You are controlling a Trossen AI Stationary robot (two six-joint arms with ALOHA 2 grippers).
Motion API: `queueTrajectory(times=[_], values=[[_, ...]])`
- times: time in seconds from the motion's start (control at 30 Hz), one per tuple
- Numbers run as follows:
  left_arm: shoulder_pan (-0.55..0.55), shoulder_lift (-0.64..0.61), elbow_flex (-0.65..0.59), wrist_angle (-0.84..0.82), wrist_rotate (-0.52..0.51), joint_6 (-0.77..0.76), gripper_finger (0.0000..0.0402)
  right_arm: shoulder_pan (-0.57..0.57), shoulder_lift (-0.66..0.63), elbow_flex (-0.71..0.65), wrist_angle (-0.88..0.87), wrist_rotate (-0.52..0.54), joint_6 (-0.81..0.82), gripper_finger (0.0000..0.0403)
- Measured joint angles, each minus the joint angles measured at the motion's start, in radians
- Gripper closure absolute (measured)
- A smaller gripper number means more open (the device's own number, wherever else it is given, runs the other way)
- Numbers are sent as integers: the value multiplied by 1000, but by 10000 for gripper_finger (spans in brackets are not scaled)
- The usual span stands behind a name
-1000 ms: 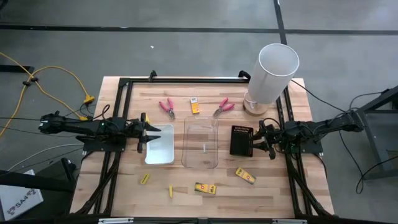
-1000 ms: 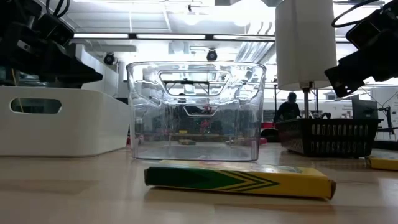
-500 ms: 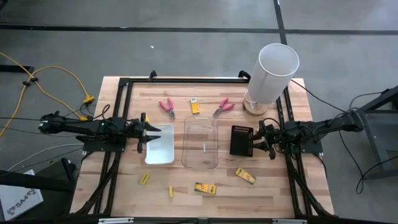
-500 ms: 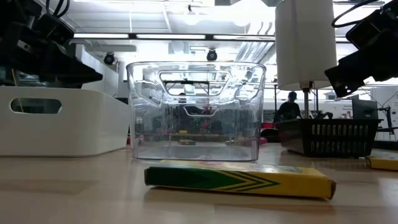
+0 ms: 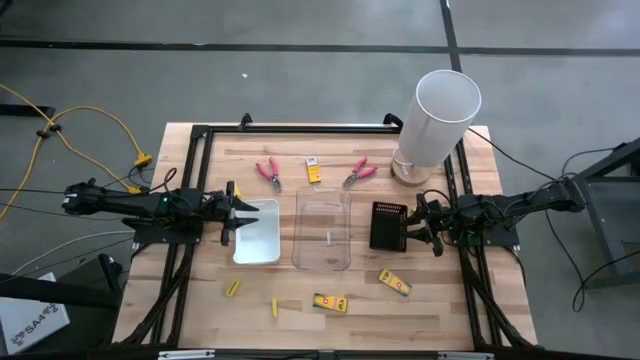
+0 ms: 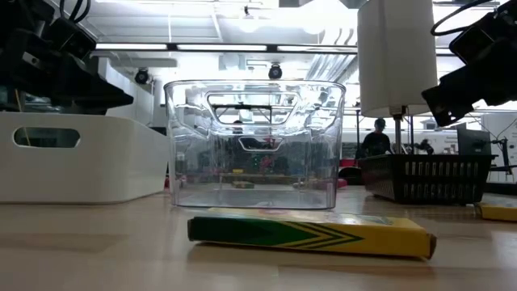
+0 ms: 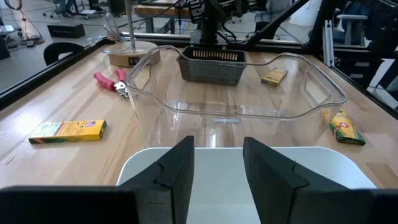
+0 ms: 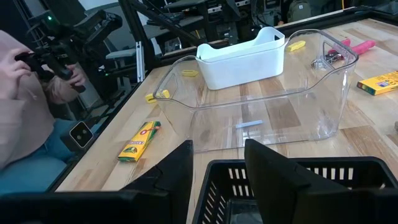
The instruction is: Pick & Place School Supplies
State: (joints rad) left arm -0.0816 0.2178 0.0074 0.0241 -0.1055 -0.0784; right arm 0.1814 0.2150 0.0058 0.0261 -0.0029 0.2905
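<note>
The table [image 5: 330,330] is pale, matt wood planks. At its centre sits a glossy clear plastic tray [image 5: 323,232]; at 9 o'clock, a smooth white plastic tray [image 5: 260,238]; at 3 o'clock, a slotted black plastic basket [image 5: 386,226]. The yellow crayon box [image 6: 311,231] looks like printed cardboard.

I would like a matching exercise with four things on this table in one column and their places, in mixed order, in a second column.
Things:
1. white bin
2. black basket
3. clear bin
4. tall white cylinder

Places:
A. in the middle of the table
B. at the far right corner, on a round wooden base
C. under the left end effector
D. just in front of the right end effector

Pairs: 1-C, 2-D, 3-A, 4-B
</note>
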Motion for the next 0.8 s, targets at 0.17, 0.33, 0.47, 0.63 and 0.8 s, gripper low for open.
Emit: queueTrajectory(times=[0.17, 0.33, 0.47, 0.63, 0.8], values=[[0, 0, 0, 1, 0, 0, 269, 0, 0, 0, 0, 0, 0, 266], [0, 0, 0, 1, 0, -2, 269, 0, 0, 0, 0, 0, 0, 266], [0, 0, 12, -1, 0, -1, 269, 0, 0, 0, 0, 0, 0, 266], [0, 0, 50, -7, -3, 28, 269, 0, 0, 0, 0, 0, 0, 266], [0, 0, 81, -24, -61, 28, 269, 0, 0, 0, 0, 0, 0, 266]])
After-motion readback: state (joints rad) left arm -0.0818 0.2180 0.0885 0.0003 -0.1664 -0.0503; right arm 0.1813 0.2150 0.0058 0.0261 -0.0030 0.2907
